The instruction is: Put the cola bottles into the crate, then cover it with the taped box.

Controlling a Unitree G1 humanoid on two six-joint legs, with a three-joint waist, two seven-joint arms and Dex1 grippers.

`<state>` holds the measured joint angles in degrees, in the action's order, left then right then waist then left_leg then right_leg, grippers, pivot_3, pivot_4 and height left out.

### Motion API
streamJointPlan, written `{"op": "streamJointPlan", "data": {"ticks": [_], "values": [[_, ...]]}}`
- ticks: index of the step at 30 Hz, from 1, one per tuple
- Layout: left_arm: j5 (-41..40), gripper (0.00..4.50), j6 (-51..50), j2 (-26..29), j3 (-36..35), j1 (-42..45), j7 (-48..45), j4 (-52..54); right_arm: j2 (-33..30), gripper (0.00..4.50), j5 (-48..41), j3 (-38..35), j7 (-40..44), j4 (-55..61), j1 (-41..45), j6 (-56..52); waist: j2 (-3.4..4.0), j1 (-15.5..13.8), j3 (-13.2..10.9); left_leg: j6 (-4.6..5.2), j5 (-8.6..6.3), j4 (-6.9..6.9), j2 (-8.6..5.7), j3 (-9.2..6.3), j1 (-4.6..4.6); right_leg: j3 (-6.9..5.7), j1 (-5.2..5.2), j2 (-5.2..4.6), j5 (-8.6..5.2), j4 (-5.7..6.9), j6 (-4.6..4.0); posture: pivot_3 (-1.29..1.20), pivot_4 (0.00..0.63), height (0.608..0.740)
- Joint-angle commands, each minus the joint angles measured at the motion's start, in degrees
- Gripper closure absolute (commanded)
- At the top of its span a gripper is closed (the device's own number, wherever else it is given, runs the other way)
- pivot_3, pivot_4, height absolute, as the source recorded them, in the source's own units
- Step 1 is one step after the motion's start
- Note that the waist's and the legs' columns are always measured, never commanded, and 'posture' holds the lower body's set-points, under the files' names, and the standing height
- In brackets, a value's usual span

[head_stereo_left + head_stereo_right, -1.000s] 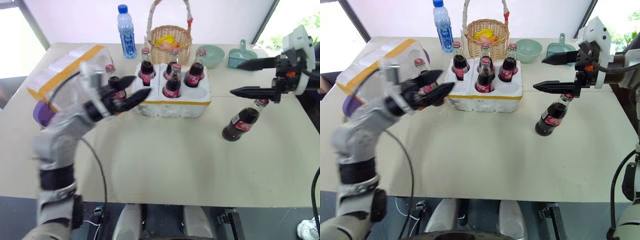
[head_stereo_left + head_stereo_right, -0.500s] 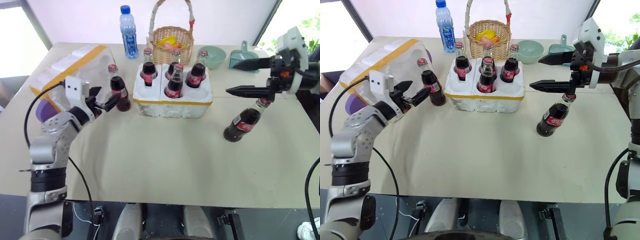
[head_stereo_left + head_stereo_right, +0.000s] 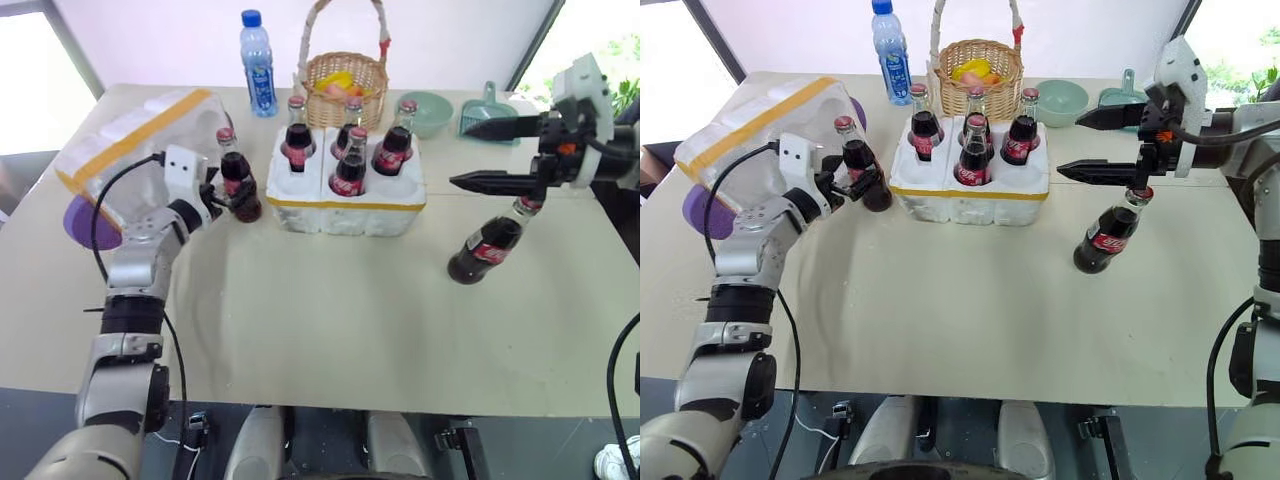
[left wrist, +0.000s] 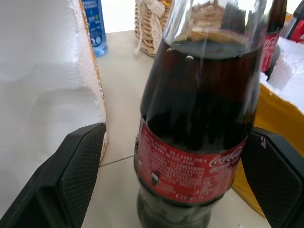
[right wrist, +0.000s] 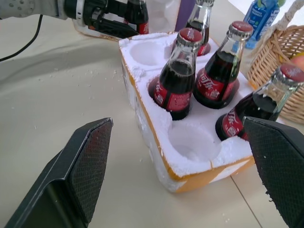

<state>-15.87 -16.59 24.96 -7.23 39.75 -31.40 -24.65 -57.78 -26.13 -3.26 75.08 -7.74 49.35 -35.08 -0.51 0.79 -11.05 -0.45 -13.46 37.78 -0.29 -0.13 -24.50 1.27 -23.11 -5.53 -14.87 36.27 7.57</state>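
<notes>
Jaws gape on both grippers: left gripper (image 4: 173, 183) brackets a bottle (image 3: 240, 186) left-centre, ready to clamp; right gripper (image 3: 478, 155) waits above another bottle (image 3: 484, 246). Crate (image 5: 190, 176) keeps 2 holes free.

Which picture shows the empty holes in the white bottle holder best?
The right wrist view: it looks down into both empty holes of the white holder, near and unblocked. The two eye views show the holder smaller and more from the side. The left wrist view catches just its corner, behind a cola bottle.

Grey-silver jointed arms with white wrist housings, black cables, textured black jaws.
</notes>
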Motion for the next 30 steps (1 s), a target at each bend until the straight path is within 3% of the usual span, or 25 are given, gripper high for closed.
{"op": "streamJointPlan", "data": {"ticks": [1, 3, 5, 13, 17, 21, 25, 30], "values": [[0.87, 0.30, 2.87, 0.26, 0.01, 1.26, -1.29, -1.11, -1.09, 0.00, -1.16, -2.60, -0.37, 2.12, 0.47, -0.18, 0.00, 0.06, 0.00, 0.00, 0.00, 0.00, 0.00, 0.00, 0.00, 0.00, -0.01, 0.00, 0.00, 0.02, 0.00, 0.00, 0.150, 0.740], [0.93, 0.86, 3.02, 0.59, -0.42, 0.70, -1.57, -0.81, -0.91, 0.00, -1.19, -2.68, -0.54, 2.22, 0.29, -0.23, 0.00, 0.00, 0.00, 0.00, 0.00, 0.00, 0.01, 0.00, 0.00, 0.00, -0.03, 0.01, 0.00, 0.05, 0.00, 0.00, 0.150, 0.740], [0.77, 1.75, 1.97, 1.41, -0.75, -0.44, -1.70, 1.30, -0.71, 0.00, -1.18, -2.71, -0.70, 2.35, 0.11, -0.20, 0.00, -0.02, 0.00, 0.00, 0.00, 0.00, 0.01, -0.01, 0.00, 0.00, -0.03, 0.00, 0.00, 0.05, 0.00, 0.00, 0.150, 0.740], [-8.23, 1.75, -8.28, 5.53, -7.74, -6.68, -3.17, 18.21, -0.45, 0.00, -1.39, -2.85, -1.10, 2.87, -0.22, -0.38, -0.05, 0.19, -0.03, 0.01, -0.01, -0.10, 0.09, -0.01, -0.05, 0.05, -0.17, 0.00, 0.00, 0.05, 0.00, 0.00, 0.150, 0.740], [-24.14, 1.75, -20.56, 8.60, -16.85, -7.42, -5.37, 28.81, -0.70, 0.00, -1.66, -3.32, -1.35, 3.47, -1.35, -0.60, -0.26, -0.01, -0.16, 0.00, -0.01, -0.09, 0.19, -0.06, -0.12, 0.03, -0.21, -0.01, 0.00, 0.05, -0.01, 0.00, 0.150, 0.740], [-31.41, 1.75, -26.13, 9.05, -18.27, -2.89, -3.79, 31.68, -0.40, 0.00, -1.94, -3.54, -1.97, 3.70, -1.90, -0.72, -0.29, -0.64, -0.18, -0.01, -0.01, -0.08, 0.14, -0.09, -0.17, 0.03, -0.18, -0.10, 0.00, -0.01, -0.01, 0.00, 0.150, 0.740], [-28.03, 1.75, -23.95, 5.77, -12.44, 2.84, -2.58, 29.67, 0.24, 0.00, -2.18, -3.43, -2.91, 4.05, -1.85, -0.74, -0.29, -1.49, -0.18, -0.01, -0.01, 0.12, 0.00, -0.09, -0.16, -0.01, 0.00, -0.08, 0.02, -0.02, 0.02, 0.00, 0.150, 0.740], [-16.95, 1.75, -14.28, 1.35, -3.54, 7.25, -2.49, 20.36, 0.02, 0.00, -2.73, -3.95, -3.93, 4.86, -2.19, -1.18, -0.29, -1.36, -0.18, 0.01, -0.01, 0.12, -0.11, 0.08, -0.16, -0.02, 0.00, -0.03, 0.03, -0.03, 0.04, 0.00, 0.150, 0.740]]}}
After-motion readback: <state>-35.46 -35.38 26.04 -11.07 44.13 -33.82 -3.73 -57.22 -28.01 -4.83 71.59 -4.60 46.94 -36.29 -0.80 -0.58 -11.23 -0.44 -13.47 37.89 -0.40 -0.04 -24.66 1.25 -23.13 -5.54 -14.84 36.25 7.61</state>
